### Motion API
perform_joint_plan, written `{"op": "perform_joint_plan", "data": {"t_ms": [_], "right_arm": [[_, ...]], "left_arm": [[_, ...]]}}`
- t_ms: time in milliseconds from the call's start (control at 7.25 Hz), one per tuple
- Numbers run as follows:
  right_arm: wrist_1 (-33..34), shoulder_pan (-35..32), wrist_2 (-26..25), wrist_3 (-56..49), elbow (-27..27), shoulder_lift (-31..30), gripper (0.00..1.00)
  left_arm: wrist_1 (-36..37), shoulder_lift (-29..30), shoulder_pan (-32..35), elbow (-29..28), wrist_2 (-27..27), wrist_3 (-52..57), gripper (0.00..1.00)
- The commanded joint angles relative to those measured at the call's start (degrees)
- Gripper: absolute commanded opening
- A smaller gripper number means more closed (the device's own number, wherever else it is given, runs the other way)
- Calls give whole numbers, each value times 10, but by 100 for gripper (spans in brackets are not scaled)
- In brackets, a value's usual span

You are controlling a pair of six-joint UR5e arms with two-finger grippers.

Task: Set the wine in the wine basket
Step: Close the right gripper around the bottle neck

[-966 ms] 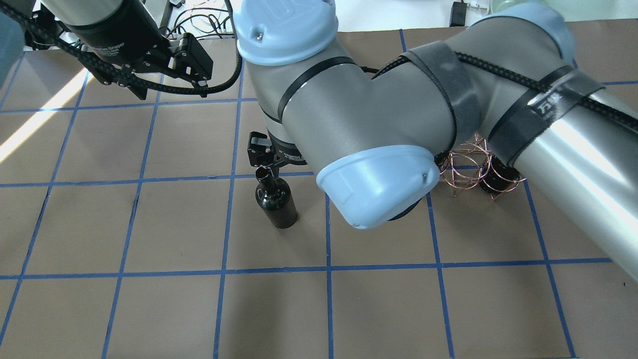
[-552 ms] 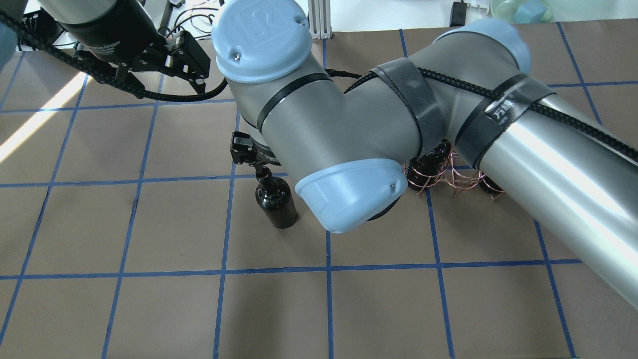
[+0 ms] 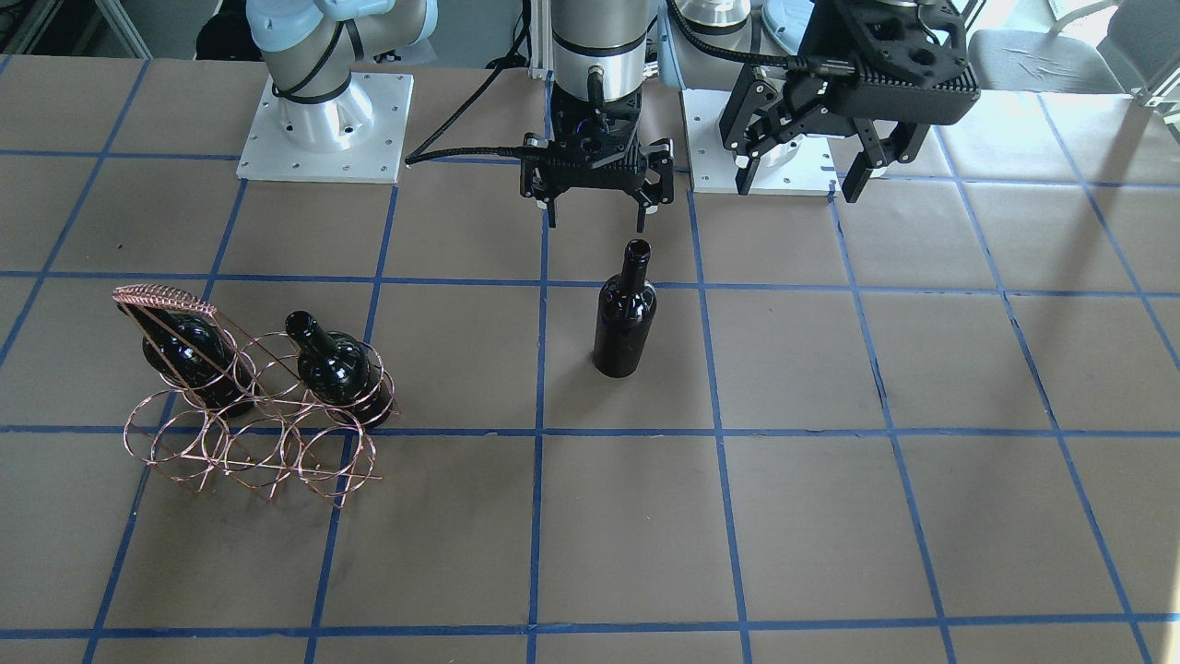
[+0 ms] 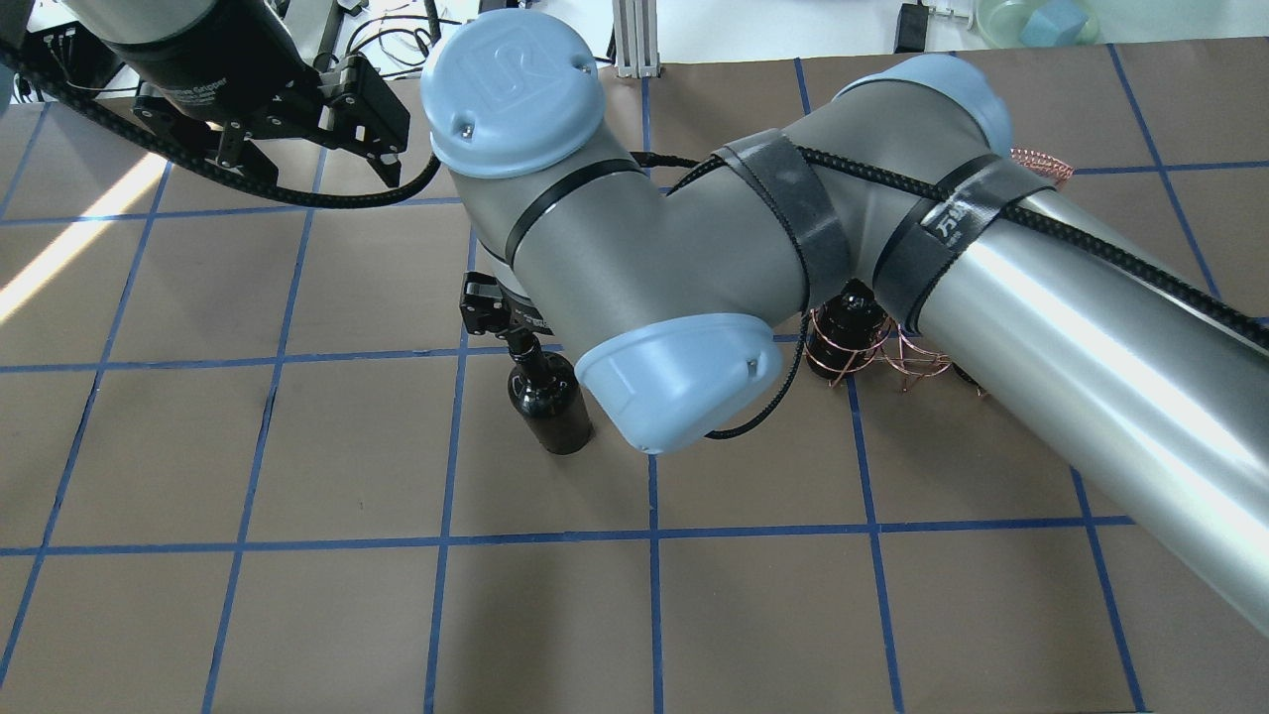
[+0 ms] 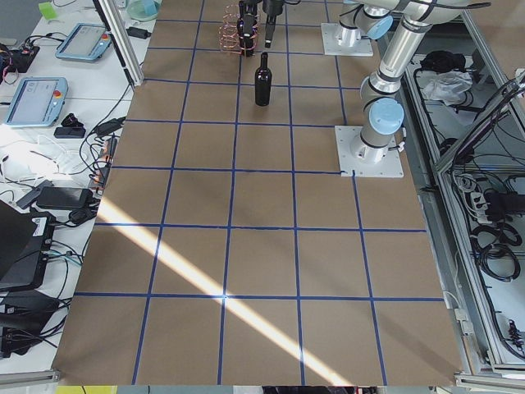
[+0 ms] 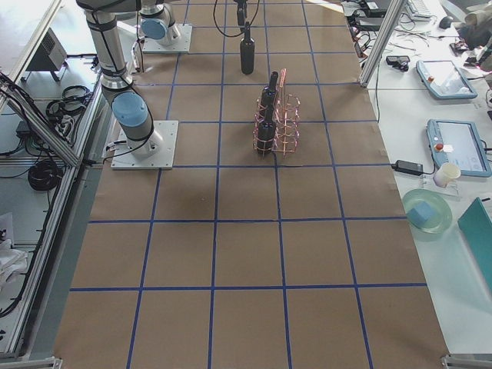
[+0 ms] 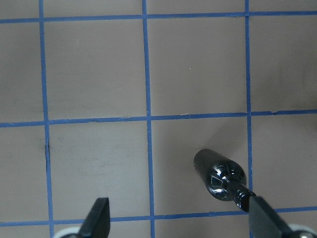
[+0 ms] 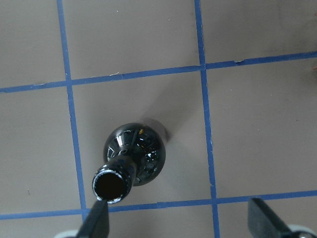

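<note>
The wine [image 3: 625, 318] stands upright on the bench [image 3: 830, 516], near the middle, and nothing holds it. The right gripper [image 3: 596, 217] hangs above its neck with jaws spread wide. The left gripper [image 3: 804, 166], also spread and empty, is off to the side and higher up.

The nearest risk is the descent. In the right wrist view the bottle's mouth sits far off centre, almost under one finger [image 8: 96, 220], with a broad gap to the other. If the gripper drops straight down from here, that finger is likely to land on the rim or scrape the neck, and a tall narrow bottle standing free would probably tip and roll. Closing off centre would also shove the neck sideways before both fingers meet it.

The glass is glossy and the neck slim, so a light or high pinch may let it slip or swing during the carry.

The wine basket [image 3: 249, 433] is well apart, toward the robot's right, and two other bottles [image 3: 332, 369] already sit in it. Its wire looks thin and light, so a bottle lowered slightly off a free ring could catch the wire, knock a neighbour, or push the whole basket across the bench
</note>
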State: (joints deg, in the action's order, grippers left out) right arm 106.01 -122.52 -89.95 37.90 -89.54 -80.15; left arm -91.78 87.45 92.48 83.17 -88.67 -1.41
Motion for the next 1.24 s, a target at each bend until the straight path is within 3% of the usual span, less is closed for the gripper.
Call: {"op": "perform_joint_plan", "data": {"t_ms": [0, 1103], "right_arm": [[24, 0, 8, -4, -1, 10, 99], [82, 0, 23, -4, -1, 51, 99]], "left_arm": [[-2, -3, -6, 0, 1, 0, 100], [-1, -2, -15, 2, -3, 0, 100]]}}
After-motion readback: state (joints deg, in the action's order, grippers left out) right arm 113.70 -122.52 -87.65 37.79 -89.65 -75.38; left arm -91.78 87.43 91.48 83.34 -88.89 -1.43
